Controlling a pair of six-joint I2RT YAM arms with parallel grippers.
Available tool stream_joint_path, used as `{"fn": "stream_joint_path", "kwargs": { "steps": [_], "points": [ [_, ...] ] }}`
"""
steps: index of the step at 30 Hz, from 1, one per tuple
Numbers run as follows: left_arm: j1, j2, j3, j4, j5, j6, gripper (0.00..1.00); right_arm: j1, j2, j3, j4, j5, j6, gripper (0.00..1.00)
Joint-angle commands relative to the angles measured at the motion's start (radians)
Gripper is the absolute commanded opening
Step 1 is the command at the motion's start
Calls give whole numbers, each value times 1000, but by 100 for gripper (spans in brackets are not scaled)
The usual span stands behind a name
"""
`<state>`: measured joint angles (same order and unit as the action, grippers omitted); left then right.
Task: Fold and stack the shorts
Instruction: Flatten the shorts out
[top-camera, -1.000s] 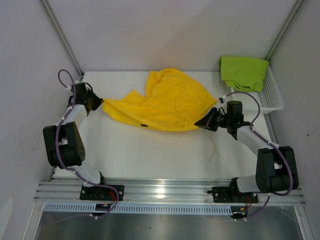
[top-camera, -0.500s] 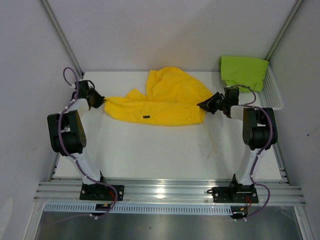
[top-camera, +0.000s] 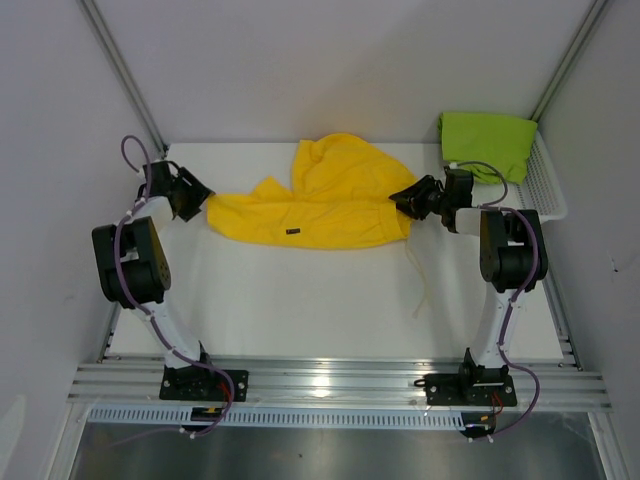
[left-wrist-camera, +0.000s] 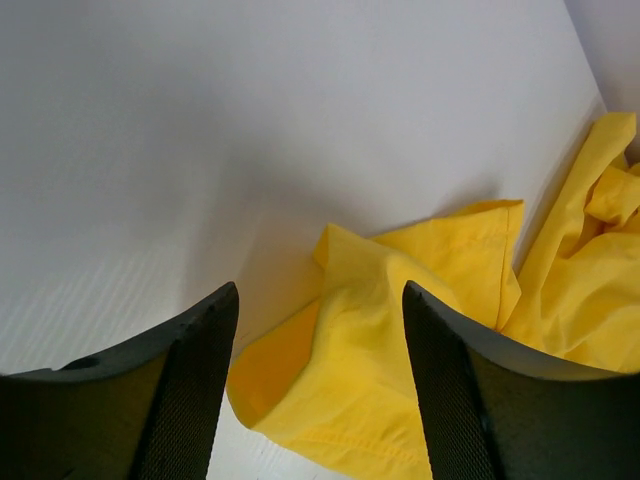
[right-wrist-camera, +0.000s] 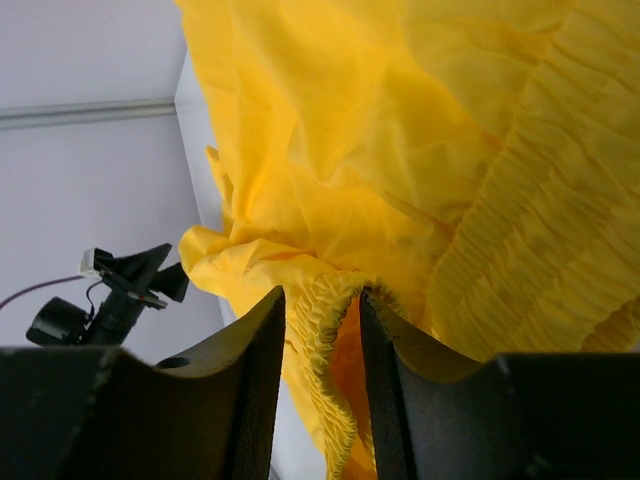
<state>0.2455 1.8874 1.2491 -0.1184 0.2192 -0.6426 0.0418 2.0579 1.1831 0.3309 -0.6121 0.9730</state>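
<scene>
White table (top-camera: 300, 300): yellow shorts (top-camera: 320, 205) lie at far side, long axis L-R, spanning both grippers. L gripper (top-camera: 200, 192) open, hem (left-wrist-camera: 345, 330) just past its tips. R gripper (top-camera: 402, 200) jaws slightly apart w/ waistband (right-wrist-camera: 322, 300) between; I can't tell if pinched. R is nearer

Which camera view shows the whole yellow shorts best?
The top external view: the yellow shorts lie there complete, spread on the table. The left wrist view shows one leg end and part of the other leg; the right wrist view a wide stretch of the shorts and the gathered waistband between its fingers.
</scene>
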Motion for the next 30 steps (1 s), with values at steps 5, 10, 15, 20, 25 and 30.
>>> {"fn": "stream_joint_path", "kwargs": {
  "steps": [5,10,15,20,25,30],
  "points": [
    [35,-47,-51,75,69,3,73,-6,-38,-5,60,-118,-123,39],
    [40,-73,-91,72,74,14,74,-5,-93,-53,44,-118,-175,37],
    [43,-96,-114,79,78,18,74,-8,-127,-77,25,-109,-218,38],
    [44,-122,-167,95,72,15,74,-8,-162,-103,28,-110,-244,37],
    [43,-189,-289,207,63,-8,74,6,-176,-119,-7,-107,-273,34],
    [44,-183,-275,188,71,1,74,27,-162,-112,-30,-106,-302,35]
  ]
}}
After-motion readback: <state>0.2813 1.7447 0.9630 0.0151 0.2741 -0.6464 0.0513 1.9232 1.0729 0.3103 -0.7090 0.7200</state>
